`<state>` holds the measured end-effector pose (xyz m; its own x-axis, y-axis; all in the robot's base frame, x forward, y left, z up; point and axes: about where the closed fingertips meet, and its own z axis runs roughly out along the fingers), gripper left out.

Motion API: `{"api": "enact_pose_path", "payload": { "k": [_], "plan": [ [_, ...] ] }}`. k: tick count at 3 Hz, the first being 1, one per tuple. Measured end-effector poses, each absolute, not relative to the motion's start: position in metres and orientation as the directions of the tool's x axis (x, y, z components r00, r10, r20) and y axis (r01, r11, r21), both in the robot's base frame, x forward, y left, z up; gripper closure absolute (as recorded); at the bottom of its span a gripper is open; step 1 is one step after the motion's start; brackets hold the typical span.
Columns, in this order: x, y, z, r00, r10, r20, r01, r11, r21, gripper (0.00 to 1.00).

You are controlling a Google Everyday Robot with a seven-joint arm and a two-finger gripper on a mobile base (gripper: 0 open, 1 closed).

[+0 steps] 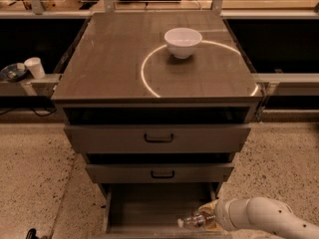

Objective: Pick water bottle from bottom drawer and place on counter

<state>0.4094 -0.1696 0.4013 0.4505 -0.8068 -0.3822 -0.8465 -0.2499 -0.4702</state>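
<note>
The bottom drawer (124,208) is pulled open under two wider drawers with black handles. The water bottle (193,221), clear with a white cap pointing left, is held sideways above the drawer's front right. My gripper (208,218) reaches in from the lower right on its white arm and is shut on the bottle's body. The counter (109,59) is the dark brown glossy top above, with a bright ring reflection.
A white bowl (183,42) stands on the counter at the back right of centre, on the ring. A white cup (35,67) sits on a ledge to the left. Pale speckled floor (35,173) lies on both sides of the cabinet.
</note>
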Motion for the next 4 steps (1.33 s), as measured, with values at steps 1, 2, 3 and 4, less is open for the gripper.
{"api": "enact_pose_path", "payload": {
  "k": [1,2,3,4],
  "plan": [
    [0.395,-0.188,0.472,0.461,-0.831,-0.312,-0.832,-0.282,-0.478,1.00],
    [0.401,-0.209,0.551,0.483,-0.832,-0.275,-0.806,-0.299,-0.511,1.00],
    [0.416,-0.225,0.580,0.543,-0.807,-0.233,-0.766,-0.362,-0.531,1.00],
    [0.416,-0.225,0.580,0.543,-0.807,-0.233,-0.766,-0.362,-0.531,1.00]
  ]
}}
